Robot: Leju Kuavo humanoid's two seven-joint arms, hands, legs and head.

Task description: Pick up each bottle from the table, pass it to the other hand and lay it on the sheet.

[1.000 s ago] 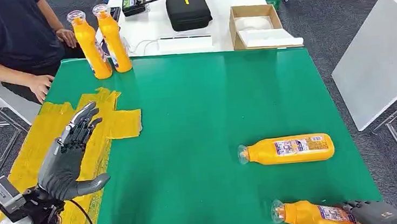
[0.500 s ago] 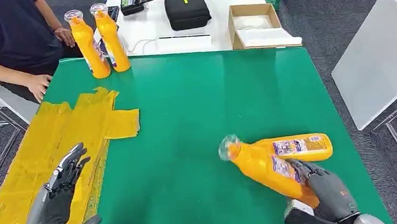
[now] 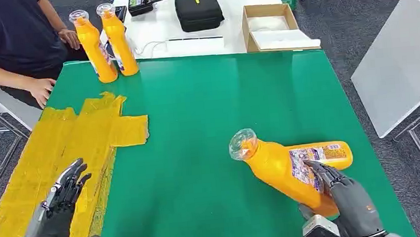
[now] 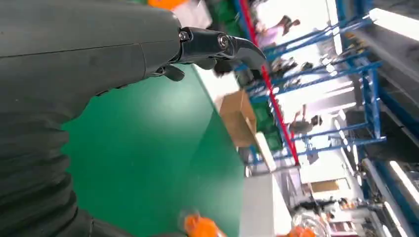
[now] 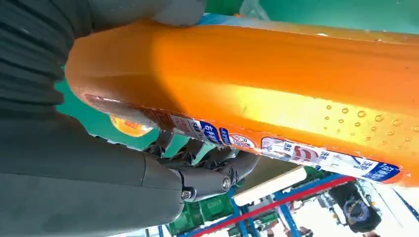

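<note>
My right hand [image 3: 346,198] grips an orange bottle [image 3: 278,167] above the green table's near right corner, its clear cap tilted up and toward the left. In the right wrist view that bottle [image 5: 276,94] lies across my right hand [image 5: 99,163], whose fingers [image 5: 212,170] curl around its labelled side. A second orange bottle [image 3: 328,153] lies on its side on the mat just behind it. Two more orange bottles [image 3: 103,42] stand upright at the far left corner. The yellow sheet [image 3: 67,148] covers the table's left side. My left hand [image 3: 54,229] hovers open over the sheet's near end; its fingers [image 4: 217,47] are spread.
A person [image 3: 11,38] sits at the far left, one hand [image 3: 42,90] resting by the table edge. Behind the green table [image 3: 207,107] a white table carries a black case [image 3: 198,8], a cardboard box [image 3: 271,27] and a controller [image 3: 141,1]. Another white table [image 3: 408,49] stands at the right.
My right hand has lifted one bottle off the mat and tilted its cap upward. My left hand has drawn back toward me over the sheet.
</note>
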